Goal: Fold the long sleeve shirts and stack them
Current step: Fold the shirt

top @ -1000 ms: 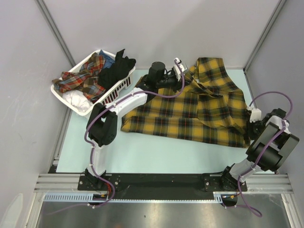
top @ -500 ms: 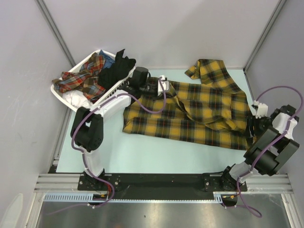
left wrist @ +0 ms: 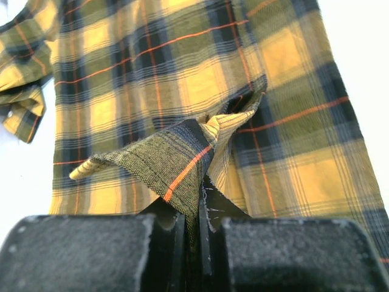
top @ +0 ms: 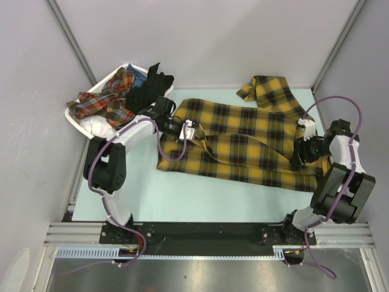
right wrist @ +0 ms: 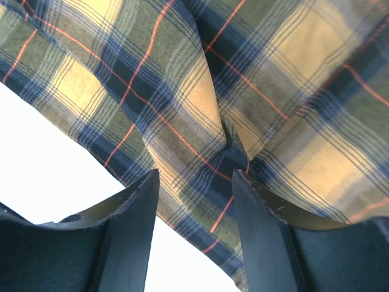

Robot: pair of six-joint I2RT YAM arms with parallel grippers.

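A mustard-yellow and black plaid long sleeve shirt [top: 249,137] lies spread across the pale table, one sleeve [top: 267,88] bunched at the back right. My left gripper [top: 193,131] sits over the shirt's left part, shut on a raised fold of the cloth. In the left wrist view that fold [left wrist: 182,152] rises out of the shut left gripper [left wrist: 193,213]. My right gripper [top: 299,150] hovers over the shirt's right end. It stands open in the right wrist view [right wrist: 194,182], with plaid cloth [right wrist: 273,91] and its edge below and nothing held.
A white slatted basket [top: 104,79] at the back left holds a red plaid garment [top: 103,100], a black one [top: 146,91] and a white one [top: 97,128]. Grey walls close in the back and both sides. Bare table [top: 200,194] runs along the front.
My left gripper has dragged its fold of the shirt from the back centre toward the left and nearer, laying the body flatter. My right gripper has opened and moved in over the shirt's right end.
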